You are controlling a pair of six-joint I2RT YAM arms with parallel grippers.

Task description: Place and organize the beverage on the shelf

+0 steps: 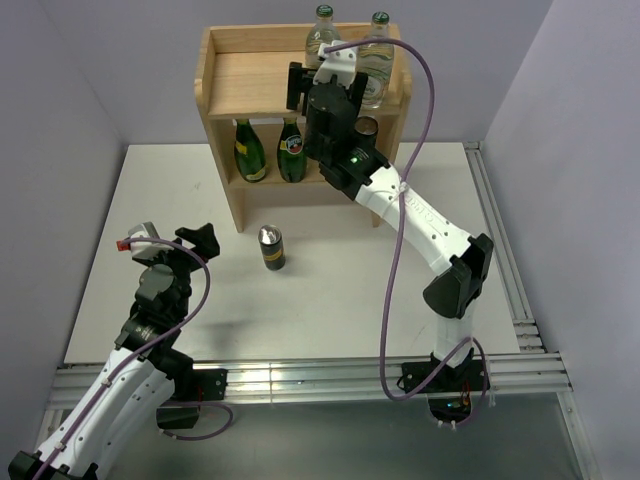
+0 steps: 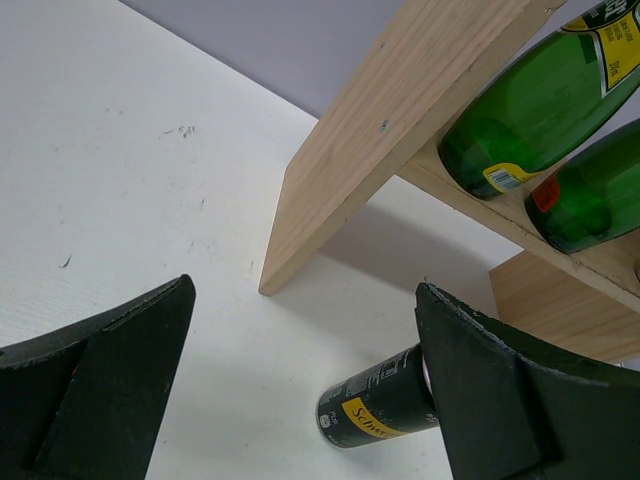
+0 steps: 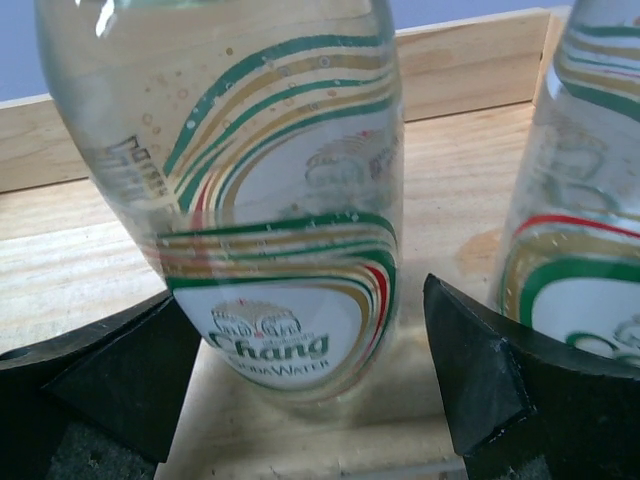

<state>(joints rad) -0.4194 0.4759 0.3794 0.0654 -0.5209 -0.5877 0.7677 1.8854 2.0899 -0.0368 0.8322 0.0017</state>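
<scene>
The wooden shelf [image 1: 240,85] stands at the back. Two clear green-capped bottles [image 1: 320,30] [image 1: 378,50] stand on its top board. Two dark green bottles [image 1: 248,150] [image 1: 291,152] stand on the lower tier, with a dark can [image 1: 367,127] partly hidden by my right arm. My right gripper [image 1: 325,75] is open around the left clear bottle [image 3: 280,200], with a gap at the right finger; the other clear bottle [image 3: 580,220] is beside it. A second dark can [image 1: 271,250] stands on the table. My left gripper [image 1: 175,238] is open and empty, left of that can [image 2: 375,410].
The white table [image 1: 330,290] has aluminium rails along its near edge [image 1: 300,378] and right edge [image 1: 500,250]. Grey walls close in on both sides and behind the shelf. The shelf's left side panel [image 2: 380,150] stands ahead of my left gripper [image 2: 305,290].
</scene>
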